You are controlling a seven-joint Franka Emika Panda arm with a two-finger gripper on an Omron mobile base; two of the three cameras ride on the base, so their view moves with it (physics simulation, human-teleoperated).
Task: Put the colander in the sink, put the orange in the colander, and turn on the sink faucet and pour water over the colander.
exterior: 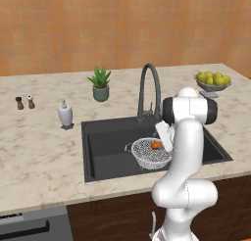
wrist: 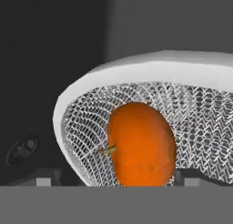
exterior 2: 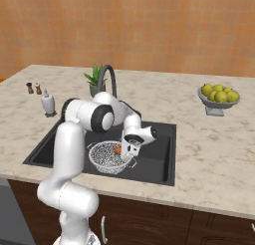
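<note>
The speckled beige stone bench [exterior: 44, 152] runs across the kitchen in front of an orange-brown wall, with dark wood cabinet fronts below it. Set into it is the sink [exterior: 105, 159], a large dark grey rectangular basin; in the hand view its round drain [wrist: 22, 150] shows on the dark floor beside the colander. The white robot arm [exterior: 185, 152] rises in front of the bench and bends down over the basin.

At the back rim of the sink stands the sink faucet [exterior: 149, 88], a tall dark grey gooseneck whose high arch curves forward over the basin. No water is visible.

The colander [exterior: 147, 154] sits inside the sink, towards its front and near the middle. It is a round bowl of silver-white speckled mesh with a plain pale rim and a small handle sticking out on its left side in the left base view. The hand view shows the fine wire weave of its wall under a broad smooth rim.

The gripper [exterior 2: 130, 152] hangs just over the colander's edge, its jaws spread apart and grasping nothing; the two dark tips stand on either side of the fruit in the hand view.

The orange [wrist: 141, 143] lies inside the colander against the mesh. It is bright, smooth and slightly oval from up close, with a short greenish stem pointing sideways.

Elsewhere on the bench are a grey footed bowl of yellow-green fruits [exterior: 213, 81], a potted plant [exterior: 100, 84], a white soap dispenser [exterior: 65, 114] and two small shakers [exterior: 24, 103].
</note>
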